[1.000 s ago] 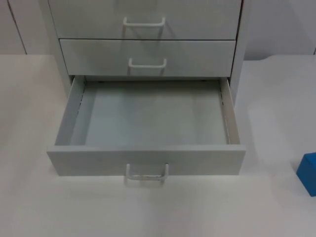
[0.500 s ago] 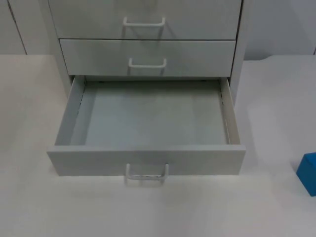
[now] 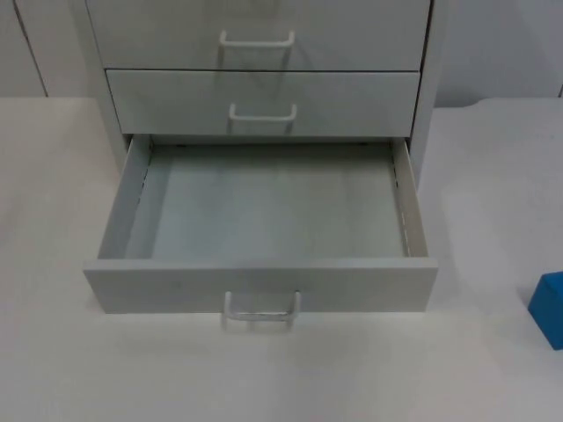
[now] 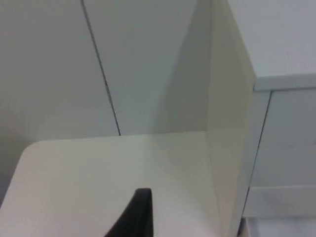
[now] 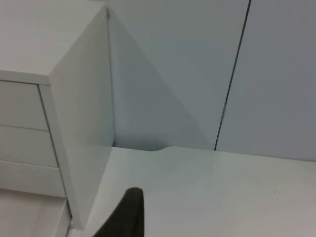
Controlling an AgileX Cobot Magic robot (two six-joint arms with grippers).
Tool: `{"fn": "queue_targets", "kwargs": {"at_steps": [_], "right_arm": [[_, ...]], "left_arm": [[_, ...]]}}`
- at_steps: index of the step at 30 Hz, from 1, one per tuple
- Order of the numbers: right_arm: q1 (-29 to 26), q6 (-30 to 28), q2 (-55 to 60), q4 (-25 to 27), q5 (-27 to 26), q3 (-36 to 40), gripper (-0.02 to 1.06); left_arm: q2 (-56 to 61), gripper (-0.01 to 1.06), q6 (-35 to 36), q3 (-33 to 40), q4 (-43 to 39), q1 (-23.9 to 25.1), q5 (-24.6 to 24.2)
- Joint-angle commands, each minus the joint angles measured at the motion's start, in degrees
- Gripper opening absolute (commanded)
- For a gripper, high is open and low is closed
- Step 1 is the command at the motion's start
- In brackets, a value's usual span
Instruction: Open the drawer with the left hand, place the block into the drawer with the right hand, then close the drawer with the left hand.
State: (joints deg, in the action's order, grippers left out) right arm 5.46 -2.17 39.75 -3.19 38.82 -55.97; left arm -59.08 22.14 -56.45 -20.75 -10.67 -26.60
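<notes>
- The right gripper (image 5: 129,217), one black fingertip in sight, waits beside the cabinet's (image 5: 81,133) right wall, above the tabletop (image 5: 207,192); I cannot tell whether it is open or closed.
- The left gripper (image 4: 138,217) is turning and rising by the cabinet's left wall, likewise unreadable.
- The blue block (image 3: 550,309) sits on the tabletop's right edge, the right arm's side, clearly nearer that arm.
- The bottom drawer (image 3: 260,283) stands pulled open and empty, to the block's left.
- Likely next: the right gripper fetches the block.
</notes>
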Motion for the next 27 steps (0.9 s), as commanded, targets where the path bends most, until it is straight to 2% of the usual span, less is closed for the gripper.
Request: {"fn": "queue_targets", "kwargs": {"at_steps": [1,5,7,10,13,16,20,23,24,27], "right_arm": [[-0.09,-0.19,0.45,0.86,1.4,-0.44,1.03],[-0.09,-1.04,3.1,2.26,4.91,-0.44,1.03],[-0.09,-1.76,4.7,3.95,4.32,-0.44,1.03],[-0.09,-2.21,7.49,5.5,4.9,-0.44,1.03],[-0.09,-5.75,13.15,11.07,6.86,-0.18,1.03],[-0.09,-6.23,15.7,12.51,6.43,0.69,1.03],[0.32,-3.38,22.52,12.5,2.79,5.7,1.03],[3.46,-1.23,25.62,10.69,-0.11,9.09,1.03],[5.83,2.17,26.78,7.91,-2.18,10.96,1.03],[12.93,20.6,31.02,-8.57,-8.3,15.73,1.03]], "left_arm": [[2.41,1.05,2.78,-0.5,1.26,0.14,-0.05],[4.45,1.05,3.01,-0.37,-1.09,0.14,-2.18],[4.71,1.05,2.41,0.02,-1.52,0.14,-4.01],[4.8,1.05,0.71,1.21,-1.52,-0.09,-3.84],[4.8,1.05,0.33,2.26,-1.55,-0.21,-3.67],[4.8,1.05,0.33,2.26,-1.27,-0.21,-3.55],[4.8,1.05,0.19,2.26,-1.27,-0.07,-3.26],[4.8,1.05,-0.29,2.26,-1.81,-0.07,-3.14],[4.8,1.05,-0.29,2.26,-1.92,-0.07,-3.14],[4.8,1.05,-0.29,2.26,-1.81,-0.07,-3.29]]}}
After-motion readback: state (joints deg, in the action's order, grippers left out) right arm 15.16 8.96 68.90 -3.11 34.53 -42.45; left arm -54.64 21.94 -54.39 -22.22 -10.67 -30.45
